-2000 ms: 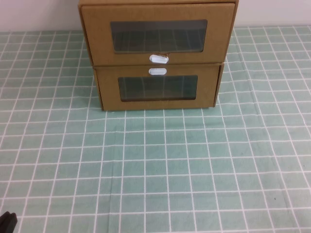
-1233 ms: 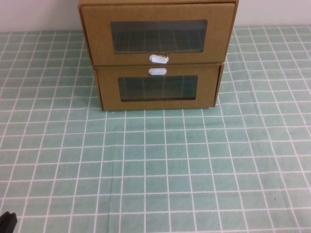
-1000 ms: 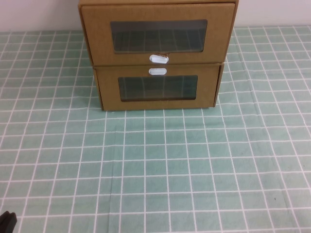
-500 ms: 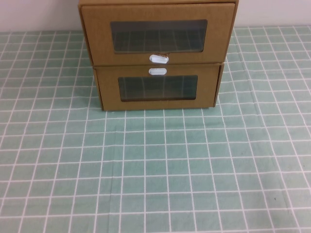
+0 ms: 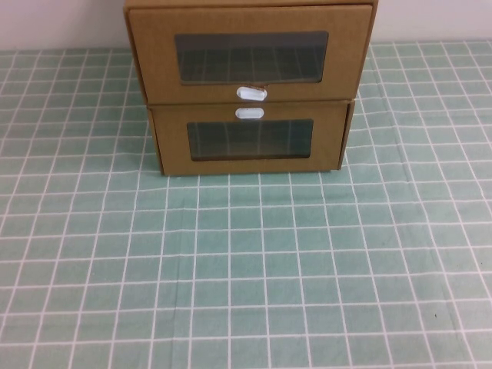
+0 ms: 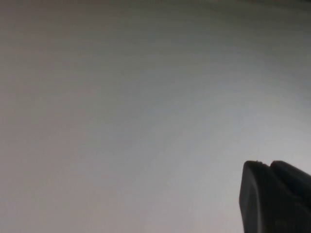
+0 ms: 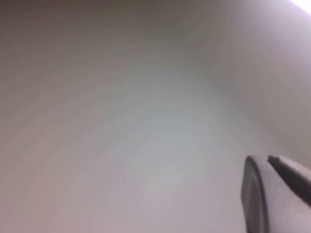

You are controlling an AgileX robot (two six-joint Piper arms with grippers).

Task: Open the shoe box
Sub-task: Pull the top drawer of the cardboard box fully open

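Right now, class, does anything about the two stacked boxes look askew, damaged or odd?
Nothing stands out. The upper shoe box sits squarely on the lower shoe box, both closed, on the cloth. The left gripper and the shut right gripper show only in their wrist views, away from the boxes.

High view toward shoe box (image 5: 246,92), wrists blank

Both cropped: left gripper (image 6: 277,200), right gripper (image 7: 278,194)
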